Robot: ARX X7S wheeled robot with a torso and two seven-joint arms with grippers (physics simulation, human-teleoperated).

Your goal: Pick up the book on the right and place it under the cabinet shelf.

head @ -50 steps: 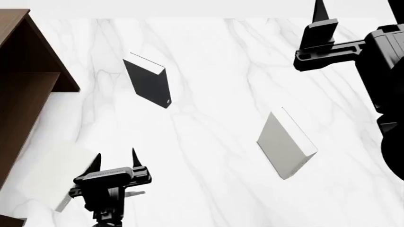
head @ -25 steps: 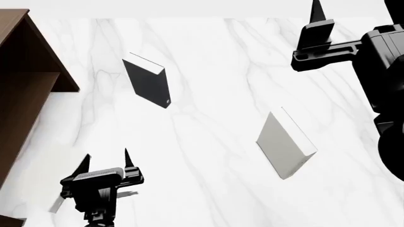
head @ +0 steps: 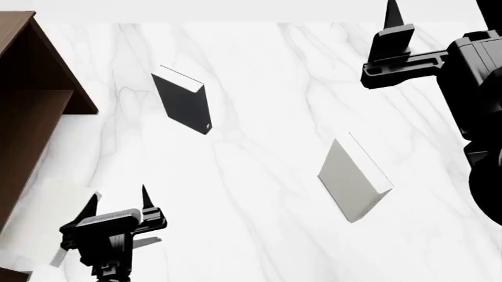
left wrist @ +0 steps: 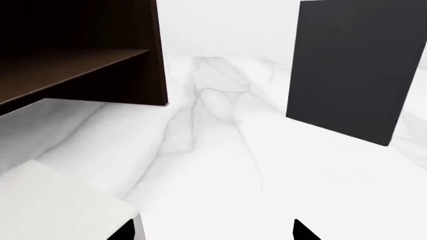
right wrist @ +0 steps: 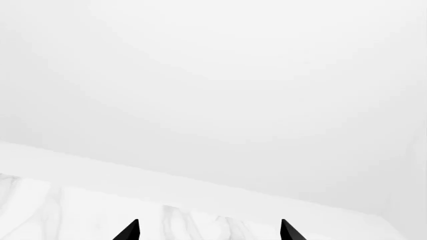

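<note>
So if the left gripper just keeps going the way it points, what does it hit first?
Probably nothing soon: the left gripper points across bare marble table, between the cabinet and the black book. Depth is unclear.

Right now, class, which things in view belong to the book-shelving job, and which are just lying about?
Job: off-white book, cabinet shelf, left gripper beside that book.
Lying about: black book, grey book.
</note>
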